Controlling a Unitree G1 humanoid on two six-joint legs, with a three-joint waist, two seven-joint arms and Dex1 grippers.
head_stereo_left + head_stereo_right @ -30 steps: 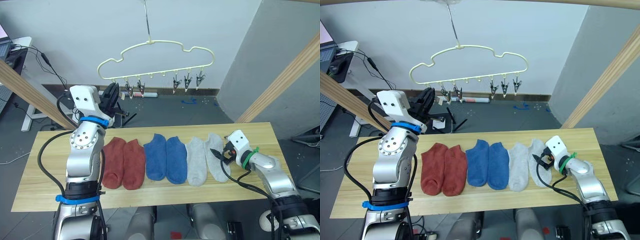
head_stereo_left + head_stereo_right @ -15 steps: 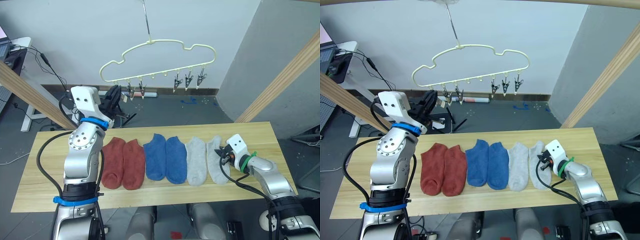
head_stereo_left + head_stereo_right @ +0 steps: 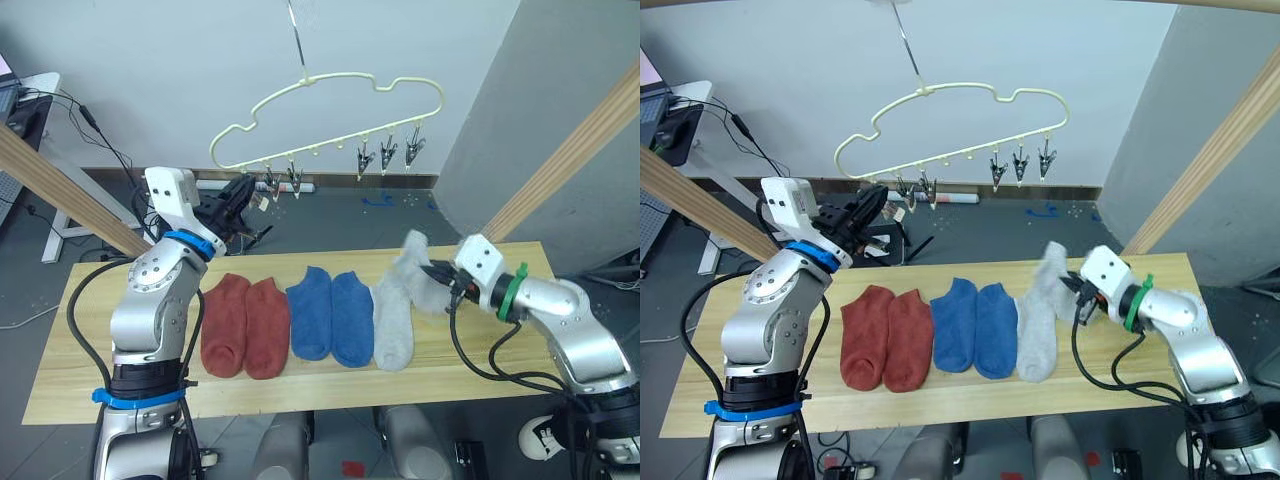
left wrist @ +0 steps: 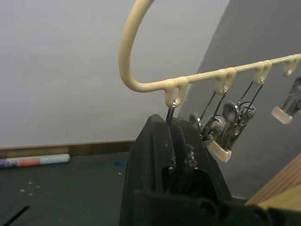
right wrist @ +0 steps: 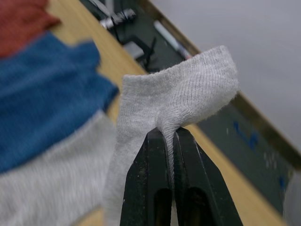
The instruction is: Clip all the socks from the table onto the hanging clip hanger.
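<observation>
Pinching grey sock (image 5: 176,101) above tabletop (image 3: 300,392): right pincer (image 5: 169,136). Left wrist view shows left pincer (image 4: 175,129) clamped on leftmost hanger clip (image 4: 170,112).

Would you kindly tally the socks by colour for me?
Rust-red socks: 2
Blue socks: 2
Light grey socks: 2, one lying on the table, one held up by the right gripper
Total: 6

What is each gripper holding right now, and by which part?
The right gripper pinches a light grey sock at a fold. The left gripper is shut on the clip hanger's end clip.
</observation>
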